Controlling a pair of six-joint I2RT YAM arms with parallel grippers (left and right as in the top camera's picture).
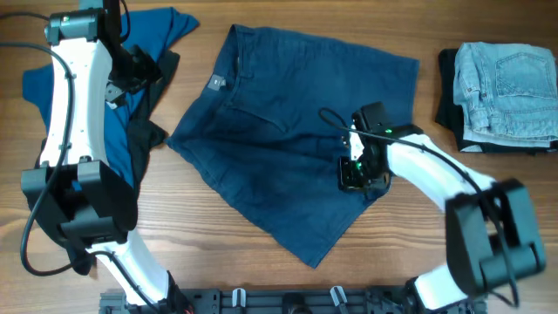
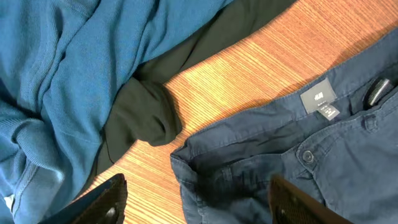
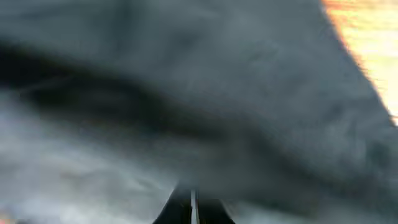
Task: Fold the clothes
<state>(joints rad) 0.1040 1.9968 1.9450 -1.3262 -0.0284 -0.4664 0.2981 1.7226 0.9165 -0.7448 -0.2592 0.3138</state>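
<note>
**Inspector:** Tabletop (image 1: pixel 392 26) carries the clothes. Navy shorts (image 1: pixel 279 139) lie spread out directly under the right end effector (image 1: pixel 353 174). It is clamped tight. The view is too blurred to tell whether cloth is pinched.

**Clerk:** And the remainder?

**Inspector:** Blue shirt (image 2: pixel 62 62) lies beneath the left end effector (image 2: pixel 199 210), which is spread wide and grips nothing. Folded light-wash jeans (image 1: pixel 510 87) sit well apart from both. Black garment (image 2: pixel 140 112) lies just ahead of the left one.

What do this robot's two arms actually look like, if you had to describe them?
Both the left arm and the right arm are smooth white tubes linked by chunky black joints. Thin black cables loop alongside them. Each ends in a black two-fingered end effector: the left end effector, and the right end effector, which shows a small green light.
</note>
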